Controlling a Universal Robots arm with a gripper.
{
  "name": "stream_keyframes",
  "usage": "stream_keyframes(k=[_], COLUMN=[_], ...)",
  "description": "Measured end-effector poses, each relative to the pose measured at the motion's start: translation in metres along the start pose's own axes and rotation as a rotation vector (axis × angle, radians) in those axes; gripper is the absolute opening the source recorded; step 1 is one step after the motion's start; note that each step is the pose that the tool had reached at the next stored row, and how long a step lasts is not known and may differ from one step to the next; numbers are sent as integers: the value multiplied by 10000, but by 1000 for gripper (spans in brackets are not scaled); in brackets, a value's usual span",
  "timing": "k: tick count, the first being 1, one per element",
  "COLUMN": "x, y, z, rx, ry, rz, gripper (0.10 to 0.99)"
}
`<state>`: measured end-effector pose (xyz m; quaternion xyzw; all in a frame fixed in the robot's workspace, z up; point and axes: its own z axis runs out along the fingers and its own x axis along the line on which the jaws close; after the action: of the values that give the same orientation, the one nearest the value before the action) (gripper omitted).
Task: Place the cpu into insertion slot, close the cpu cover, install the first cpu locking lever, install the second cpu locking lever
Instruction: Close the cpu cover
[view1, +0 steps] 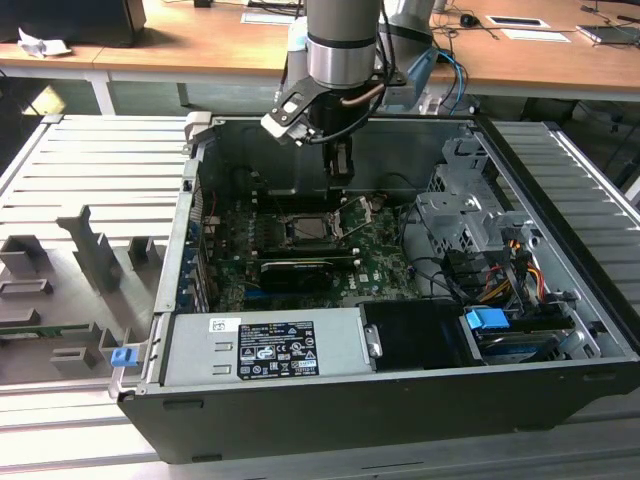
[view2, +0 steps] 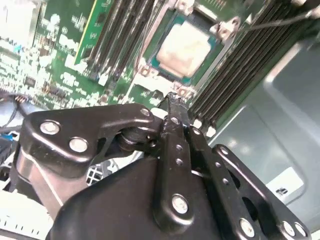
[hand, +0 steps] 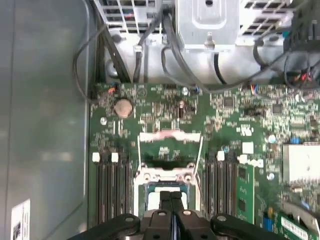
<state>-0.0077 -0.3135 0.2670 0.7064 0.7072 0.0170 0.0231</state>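
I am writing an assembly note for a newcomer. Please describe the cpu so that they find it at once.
In the open computer case, find the green circuit board and its two banks of long dark memory slots. Between them the cpu lies in the silver-rimmed insertion slot, close to the gripper. It alone is a flat, pale silver-beige square with a plain face.

access | the case (view1: 250, 150) is seen open-topped at the exterior view's centre | the room over the insertion slot (view1: 312, 228) is taken by the gripper (view1: 342, 178), fingers pressed together | the exterior view's right is blocked by a drive cage (view1: 455, 215) and cables (view1: 440, 272) | the lower part is barred by a black card (view1: 295, 270) and a power supply (view1: 265, 345)
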Motion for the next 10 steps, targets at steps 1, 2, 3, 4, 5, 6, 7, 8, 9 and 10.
stream_keyframes(k=[1,2,3,4,5,6,7,8,9,10], x=[0,0,0,-1,0,0,0,0,0,0], y=[44,75,95,109,123,139,151,169,177,185], z=[5,10,14,16,21,28,32,42,49,55], rx=[0,1,1,0,-2,-3,-2,-1,-1,-1], ry=[-1,-2,-1,1,7,13,12,12,12,11], rz=[-1,-8,-32,-97,-184,-241,-247,-247,-247,-247], gripper=[106,106,106,106,106,106,106,106,106,106])
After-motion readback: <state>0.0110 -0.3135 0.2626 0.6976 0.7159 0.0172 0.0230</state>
